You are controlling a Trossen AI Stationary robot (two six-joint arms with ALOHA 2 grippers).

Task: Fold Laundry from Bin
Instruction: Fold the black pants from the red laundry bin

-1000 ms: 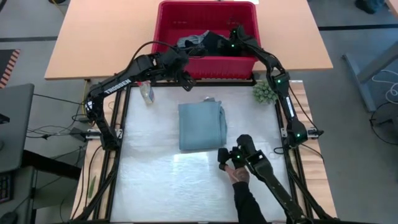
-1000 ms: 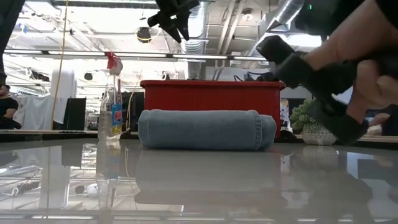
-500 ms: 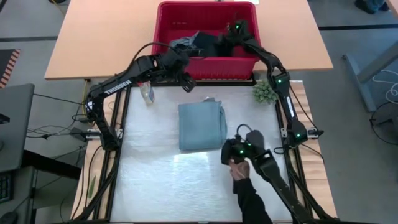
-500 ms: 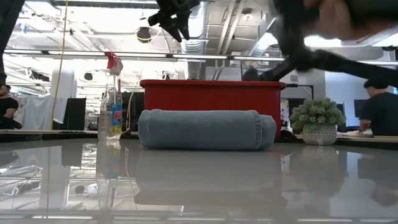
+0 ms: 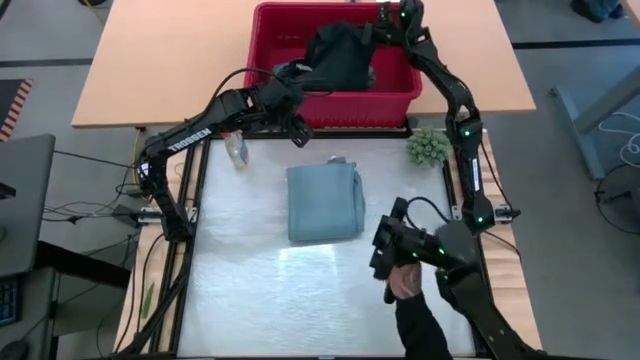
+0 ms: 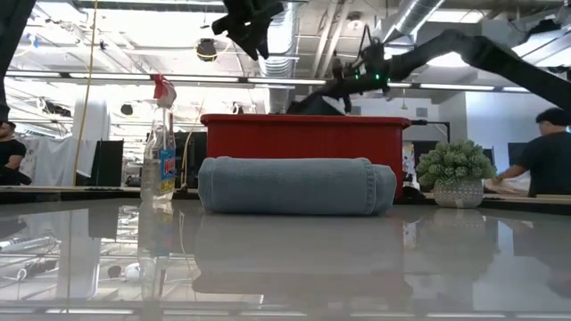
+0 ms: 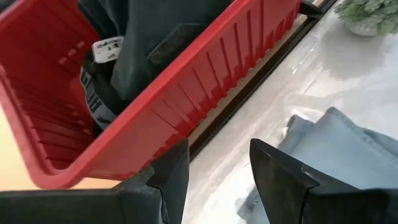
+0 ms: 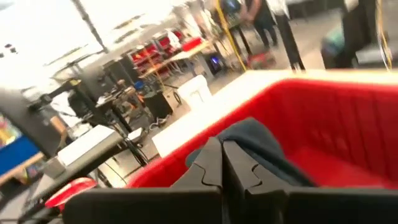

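Tabletop [image 5: 250,290] is carrying everything, with the red bin [image 5: 270,40] as my landmark at its far edge. Inside the bin a black garment [image 5: 335,55] is bunching up above the rim; my left wrist view is showing more dark laundry [image 7: 149,43] with a white label lying against the bin wall [image 7: 180,106]. Just in front of the bin, a folded grey-blue denim garment [image 5: 325,203] is lying flat on the tabletop, apart from the bin wall; in the low view it is sitting as a rolled slab [image 6: 294,185] before the bin [image 6: 303,134].

My right pincer [image 5: 385,22] is hanging over the bin's right far corner, fingers [image 8: 214,165] pressed together and pinching the black garment. My left pincer [image 5: 297,128] is hovering at the bin's near wall, fingers [image 7: 277,168] standing partly apart, gripping nothing.

A person's hand [image 5: 403,283] is holding a black device well in front of the bin. Small green plant [image 5: 427,147] is sitting by the bin's right near corner, spray bottle [image 5: 236,150] by its left near corner.
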